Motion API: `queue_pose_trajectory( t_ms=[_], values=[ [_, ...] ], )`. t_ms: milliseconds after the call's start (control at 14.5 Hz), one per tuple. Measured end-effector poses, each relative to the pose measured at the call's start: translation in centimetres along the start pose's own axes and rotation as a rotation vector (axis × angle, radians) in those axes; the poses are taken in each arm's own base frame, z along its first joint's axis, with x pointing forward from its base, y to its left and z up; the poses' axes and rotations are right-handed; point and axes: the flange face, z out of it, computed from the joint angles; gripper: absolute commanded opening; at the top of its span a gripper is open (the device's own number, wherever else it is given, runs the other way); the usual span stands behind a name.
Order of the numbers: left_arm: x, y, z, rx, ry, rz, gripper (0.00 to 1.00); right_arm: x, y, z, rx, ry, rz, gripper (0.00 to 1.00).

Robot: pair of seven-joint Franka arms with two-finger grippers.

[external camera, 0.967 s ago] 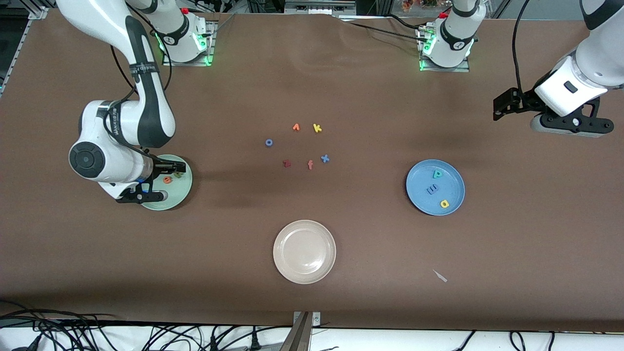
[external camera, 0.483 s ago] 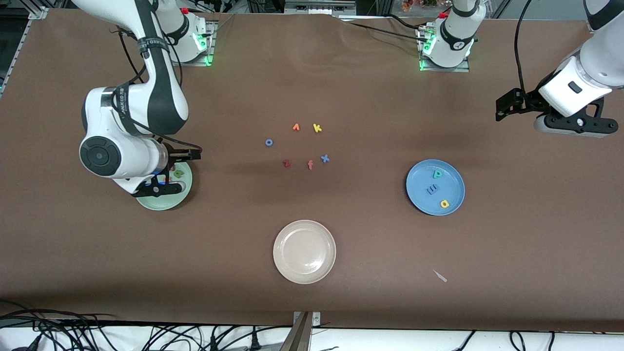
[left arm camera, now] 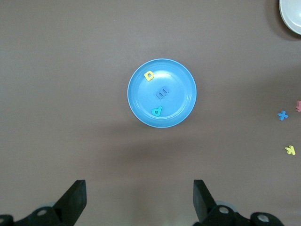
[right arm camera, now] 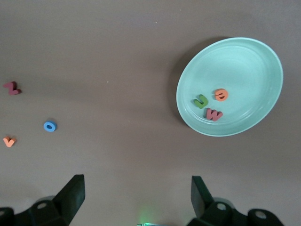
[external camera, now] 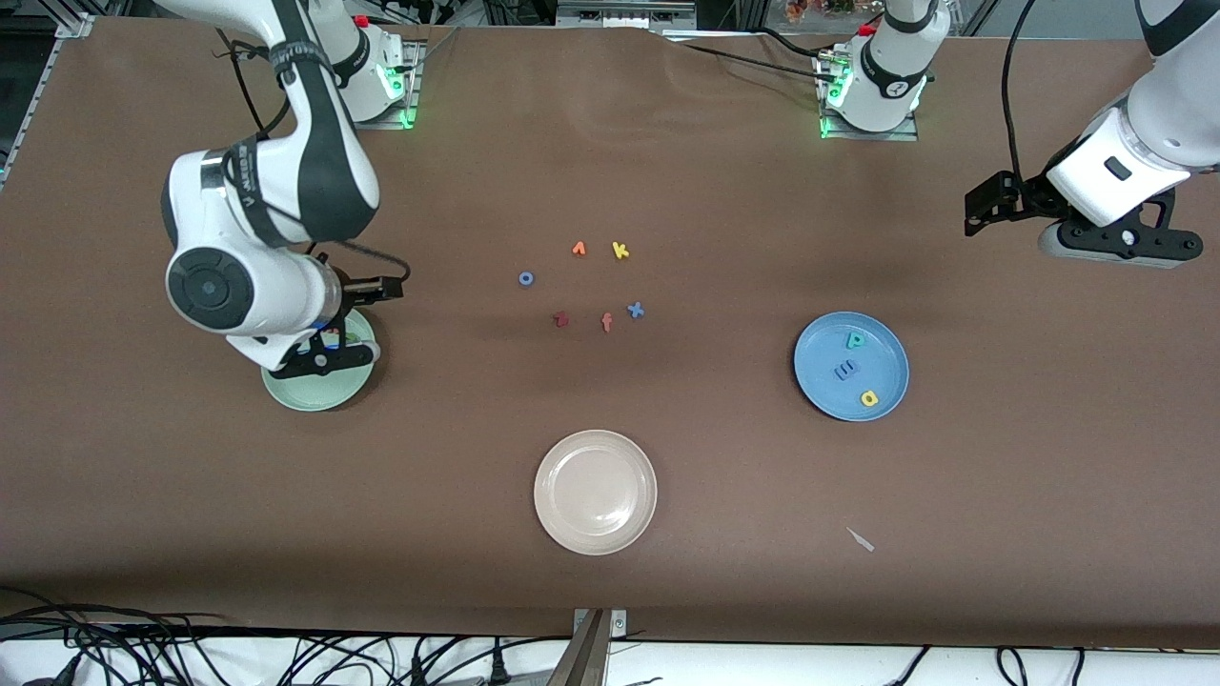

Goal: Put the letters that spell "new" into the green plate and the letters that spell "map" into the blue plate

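Green plate (right arm camera: 244, 66) holds n (right arm camera: 201, 100), e (right arm camera: 220, 94), w (right arm camera: 214, 114) clustered; right gripper (external camera: 329, 354) hangs over it, fingers spread, empty. Blue plate (external camera: 820, 381) carries p (external camera: 855, 339), m (external camera: 845, 370), a (external camera: 868, 398) in a row running nearer the camera. Left gripper (external camera: 1115, 246) waits off toward its table end, jaws wide, empty.

Right arm bent down from its base, wrist low, right gripper (right arm camera: 136, 200) pointing at the table, fingers (right arm camera: 70, 193) spread wide, nothing between them. Left arm raised at its own end, waiting; left gripper (left arm camera: 139, 200) likewise wide and unloaded.
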Motion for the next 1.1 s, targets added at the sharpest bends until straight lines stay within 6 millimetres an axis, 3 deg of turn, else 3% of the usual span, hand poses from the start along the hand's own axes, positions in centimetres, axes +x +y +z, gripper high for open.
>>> queue_pose_trajectory(
  t_ms=[69, 207, 552, 760, 1105],
  values=[
    [0.0, 0.0, 0.0, 0.000, 0.000, 0.000, 1.00, -0.8, -0.2, -1.4, 0.010, 0.023, 0.000, 1.00],
    [0.0, 0.0, 0.0, 0.000, 0.000, -0.001, 1.00, -2.8, 1.5, -4.7, 0.038, 0.081, 0.010, 1.00],
    [0.0, 0.0, 0.0, 0.000, 0.001, 0.000, 1.00, -11.3, 11.3, -12.2, 0.108, 0.250, 0.149, 1.00],
    [0.0, 0.0, 0.0, 0.000, 0.001, 0.001, 1.00, -14.3, 15.5, -13.3, 0.130, 0.283, 0.222, 1.00],
    [0.0, 0.0, 0.0, 0.000, 0.001, 0.001, 1.00, -14.8, 16.2, -13.5, 0.110, 0.289, 0.234, 1.00]
  ],
)
